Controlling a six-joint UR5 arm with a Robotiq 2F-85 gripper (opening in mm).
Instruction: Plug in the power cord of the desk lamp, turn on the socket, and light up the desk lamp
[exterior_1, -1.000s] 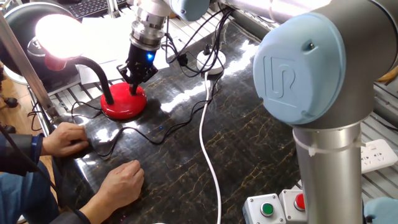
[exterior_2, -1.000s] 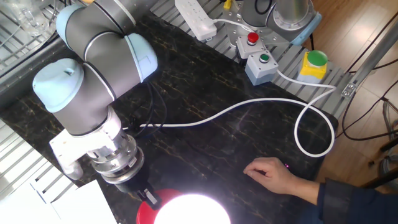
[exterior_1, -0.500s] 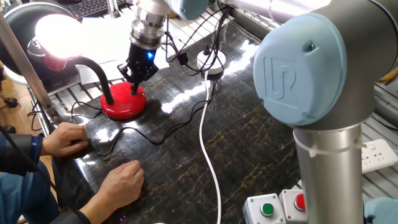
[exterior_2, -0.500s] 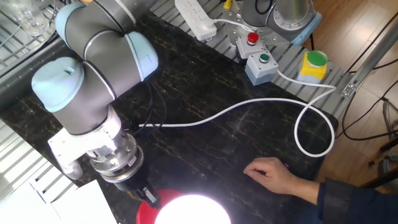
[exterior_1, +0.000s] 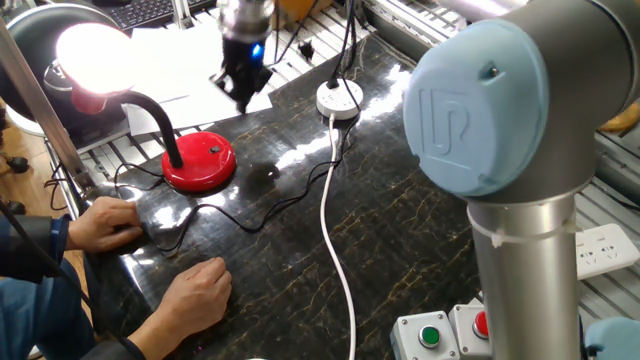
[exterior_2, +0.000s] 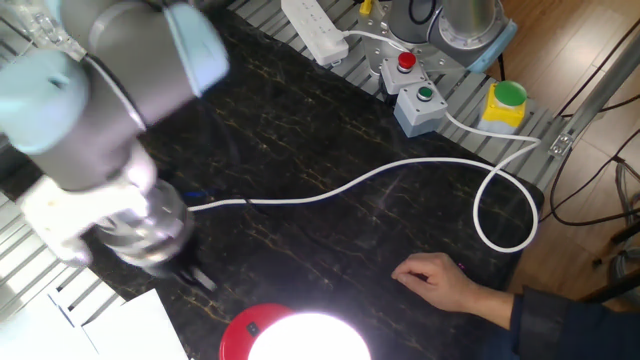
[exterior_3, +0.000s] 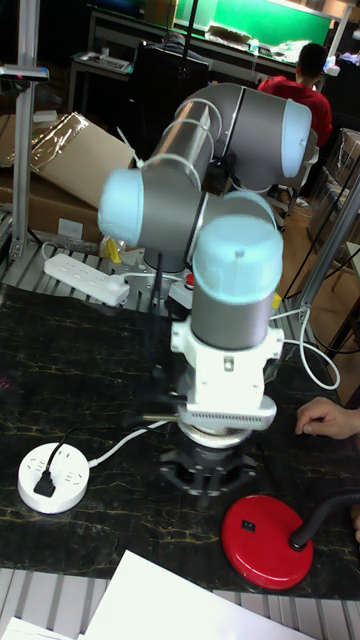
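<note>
Clearing the arm away from the lit desk lamp (exterior_1: 150, 110) is judged to be the step in hand, since the shade glows, the black plug of the power cord (exterior_3: 46, 482) sits in the socket (exterior_1: 339, 98), and nothing of the task appears left to do. To do this well, the arm should rise clear before travelling sideways, so that it snags neither the gooseneck nor the thin black wire lying slack across the dark table (exterior_1: 400, 230) in front of the red base. The person's hands (exterior_1: 195, 290) rest near that wire and should be given room.

The gripper (exterior_1: 243, 82) hangs above the table between the red base and the socket, touching neither. It points downward, wrist roughly vertical, and is blurred in all three views. The blur leaves it unclear whether the fingers stand apart or together; they appear to hold nothing. The socket lies beyond the gripper, its thick white cable (exterior_1: 335, 230) running toward the near table edge.
</note>
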